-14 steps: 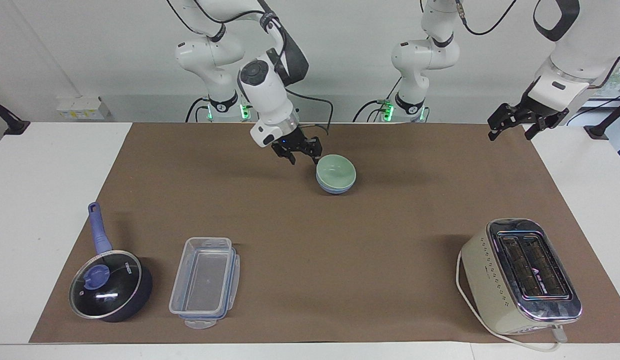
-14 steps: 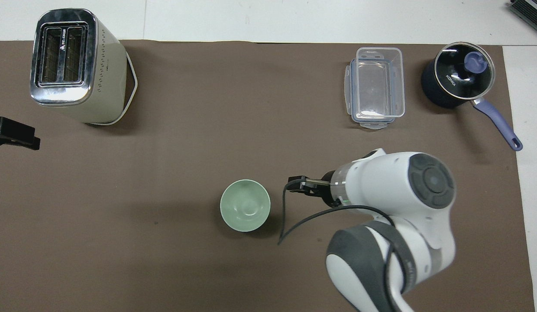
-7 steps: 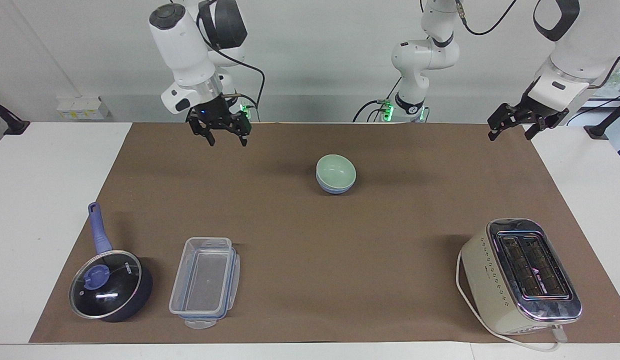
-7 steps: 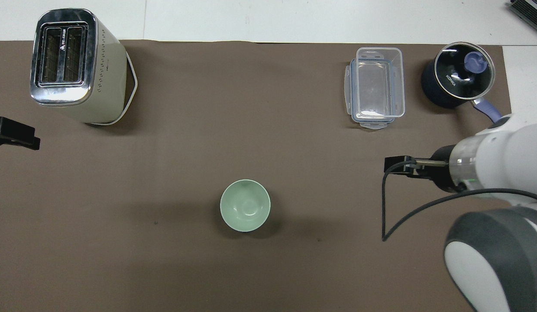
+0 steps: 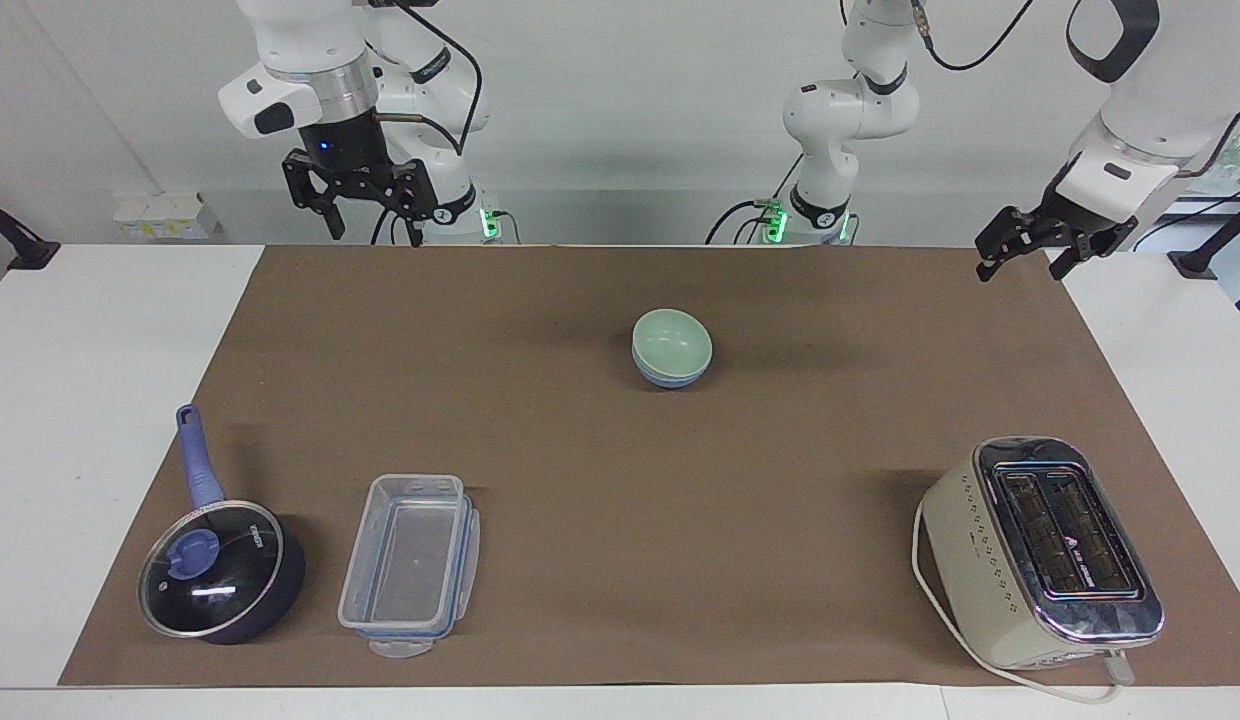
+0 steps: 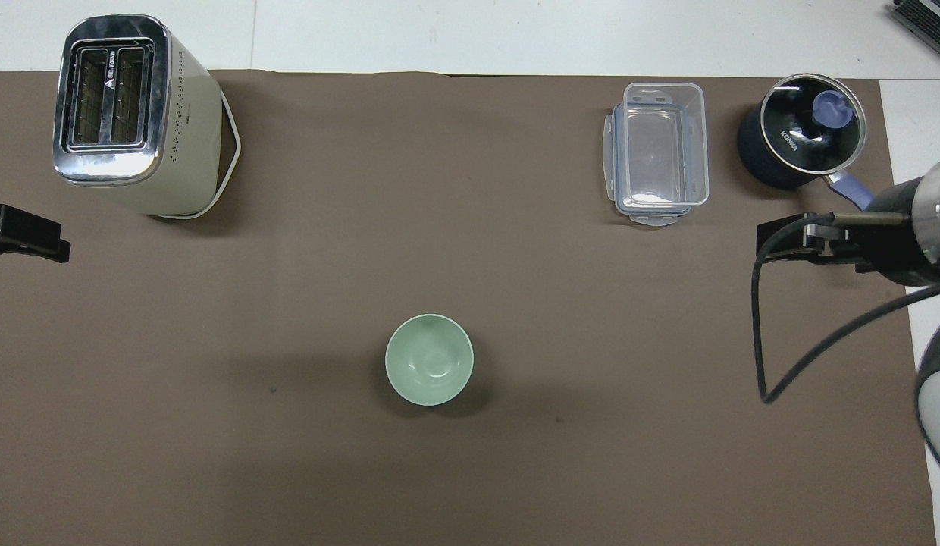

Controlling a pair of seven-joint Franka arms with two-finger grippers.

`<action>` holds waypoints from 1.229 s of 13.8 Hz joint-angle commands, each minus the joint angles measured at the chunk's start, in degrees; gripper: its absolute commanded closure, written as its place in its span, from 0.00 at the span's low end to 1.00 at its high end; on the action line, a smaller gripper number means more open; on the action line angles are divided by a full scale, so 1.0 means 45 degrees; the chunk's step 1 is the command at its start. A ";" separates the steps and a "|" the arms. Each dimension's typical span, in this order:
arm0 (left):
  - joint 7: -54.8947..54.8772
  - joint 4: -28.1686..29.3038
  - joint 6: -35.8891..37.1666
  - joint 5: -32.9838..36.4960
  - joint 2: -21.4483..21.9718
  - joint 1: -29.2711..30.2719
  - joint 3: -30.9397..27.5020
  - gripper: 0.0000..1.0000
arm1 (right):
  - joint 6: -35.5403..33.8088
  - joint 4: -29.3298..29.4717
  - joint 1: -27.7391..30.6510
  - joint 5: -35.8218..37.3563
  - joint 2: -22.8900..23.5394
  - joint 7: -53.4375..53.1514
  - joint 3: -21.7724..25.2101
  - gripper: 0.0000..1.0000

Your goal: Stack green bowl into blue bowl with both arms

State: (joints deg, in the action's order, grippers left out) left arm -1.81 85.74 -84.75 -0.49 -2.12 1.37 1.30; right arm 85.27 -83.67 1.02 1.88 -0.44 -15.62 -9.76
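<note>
The pale green bowl [image 5: 670, 338] sits nested inside the blue bowl [image 5: 668, 378] on the brown mat, midway between the two arms' ends. In the overhead view only the green bowl [image 6: 429, 370] shows; the blue bowl is hidden under it. My right gripper [image 5: 377, 235] is open and empty, raised over the mat's edge by the right arm's base, well apart from the bowls; it also shows in the overhead view [image 6: 781, 243]. My left gripper [image 5: 1025, 265] is open and empty, and waits over the mat's corner at the left arm's end [image 6: 23, 235].
A cream toaster [image 5: 1040, 550] with its cord stands farthest from the robots at the left arm's end. A clear lidded container [image 5: 410, 565] and a dark pot with a blue handle and glass lid [image 5: 220, 570] sit at the right arm's end.
My right gripper has risen from beside the stacked bowls and swung back toward the right arm's end. The bowls and the left arm have not moved.
</note>
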 commanded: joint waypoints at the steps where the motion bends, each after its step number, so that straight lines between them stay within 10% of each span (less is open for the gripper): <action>1: -0.0047 0.0088 -0.0132 0.0207 0.0120 0.0184 0.0121 0.00 | -0.0434 0.0646 0.0182 0.0325 0.0431 0.0500 -0.0195 0.00; 17: -0.0047 0.0088 -0.0132 0.0207 0.0120 0.0184 0.0121 0.00 | -0.0297 -0.0216 0.0749 0.0032 -0.0040 0.0719 -0.0176 0.00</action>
State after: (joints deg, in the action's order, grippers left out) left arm -1.81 85.74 -84.75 -0.49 -2.12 1.37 1.30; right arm 83.34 -83.11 3.37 2.02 0.61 -11.66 -9.83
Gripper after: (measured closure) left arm 0.000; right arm 0.000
